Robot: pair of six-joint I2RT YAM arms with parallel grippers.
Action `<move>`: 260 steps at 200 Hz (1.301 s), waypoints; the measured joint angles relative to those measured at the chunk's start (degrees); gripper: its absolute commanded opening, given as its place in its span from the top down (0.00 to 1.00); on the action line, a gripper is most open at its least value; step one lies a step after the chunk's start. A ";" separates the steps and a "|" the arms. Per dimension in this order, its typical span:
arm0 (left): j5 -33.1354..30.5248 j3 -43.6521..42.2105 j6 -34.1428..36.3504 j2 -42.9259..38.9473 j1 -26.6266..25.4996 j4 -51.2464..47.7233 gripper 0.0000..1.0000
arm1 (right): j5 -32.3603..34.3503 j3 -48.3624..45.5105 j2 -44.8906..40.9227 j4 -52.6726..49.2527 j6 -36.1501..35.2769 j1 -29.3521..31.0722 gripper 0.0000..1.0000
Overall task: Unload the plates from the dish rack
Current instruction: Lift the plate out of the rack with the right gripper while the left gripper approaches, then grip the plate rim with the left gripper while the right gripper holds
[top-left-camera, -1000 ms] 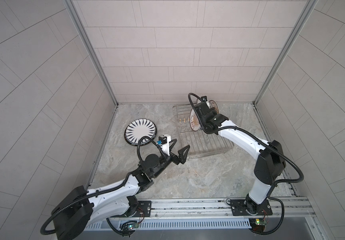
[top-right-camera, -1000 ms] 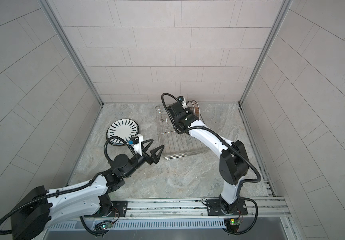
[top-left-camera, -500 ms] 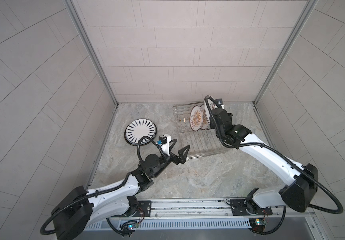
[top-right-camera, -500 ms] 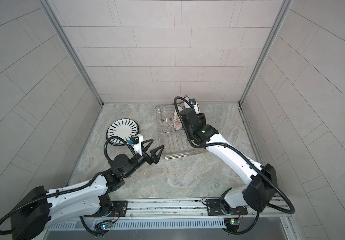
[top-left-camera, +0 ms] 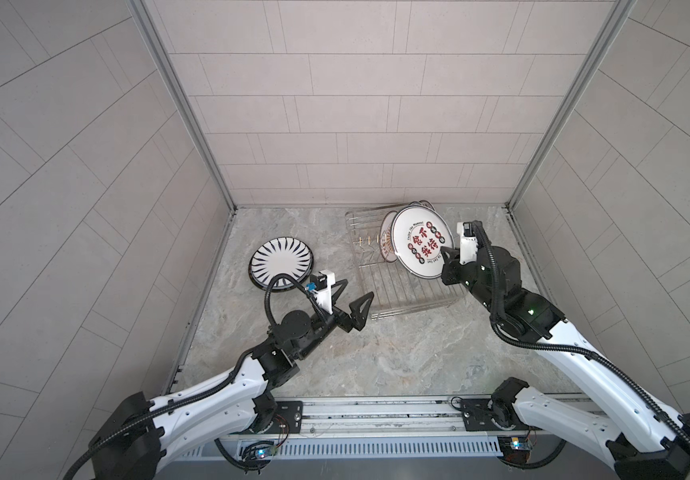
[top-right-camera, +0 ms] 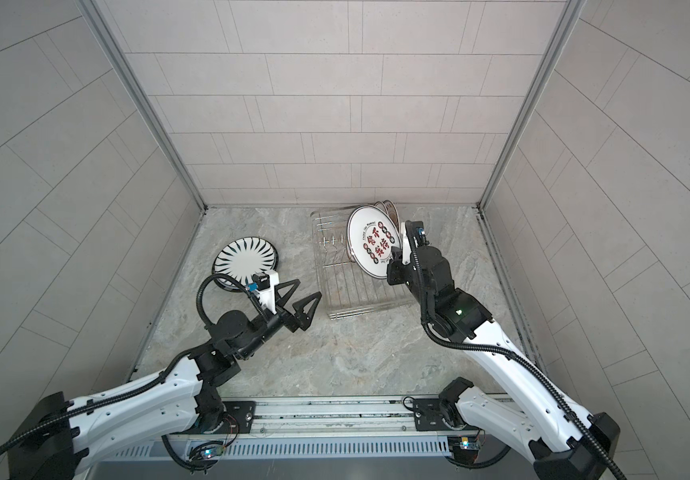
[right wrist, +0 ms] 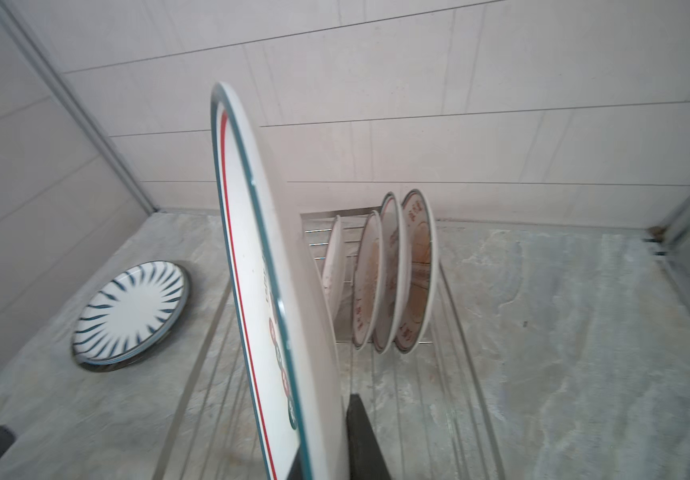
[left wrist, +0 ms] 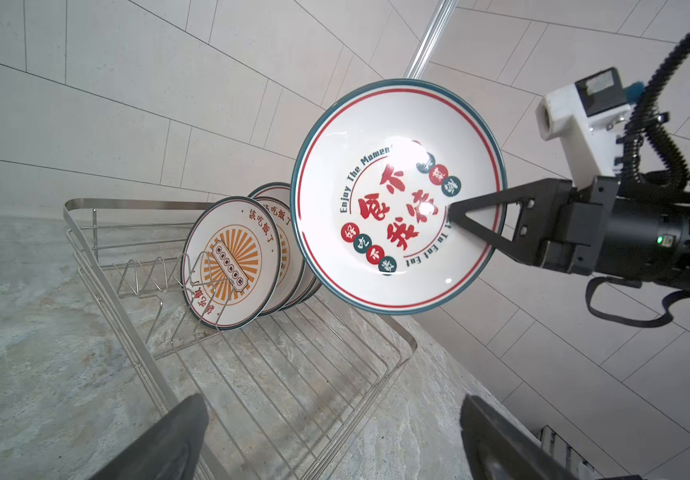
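Right end effector [top-left-camera: 445, 254] clamps character plate [top-left-camera: 418, 243] rim above dish rack [top-left-camera: 412, 306]; carry left, level slowly; left end effector [top-left-camera: 354, 296] wide, empty.

I see the rack [top-left-camera: 401, 291] on the bench [top-left-camera: 376, 365] by its back edge, right of middle. The racked plates [left wrist: 231, 262] stand on edge at its back end. A flat plate [top-left-camera: 282, 268] lies left of the rack, near the left edge. The held plate [top-left-camera: 420, 245] hangs in my right tool [top-left-camera: 445, 259] above the rack, before those. My left tool [top-left-camera: 358, 287] hangs between flat plate and rack.
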 measured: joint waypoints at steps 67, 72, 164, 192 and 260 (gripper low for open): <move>9.66 -3.17 -6.54 -2.38 7.21 1.53 0.00 | -20.04 -9.70 -2.56 11.06 8.50 0.00 0.95; 10.27 -3.19 -7.23 -1.55 7.61 2.01 0.00 | -21.18 -10.27 -2.56 12.15 9.09 0.00 0.95; 15.39 -4.11 -14.23 4.90 8.28 10.82 0.40 | -29.79 -14.69 -2.40 21.49 13.35 0.11 0.95; 16.06 -4.13 -15.67 6.01 8.28 12.35 0.60 | -30.58 -15.32 -1.90 22.97 13.55 0.28 0.95; 14.86 -5.07 -17.97 5.14 8.57 13.79 0.80 | -32.44 -15.82 0.70 26.34 14.73 0.55 0.92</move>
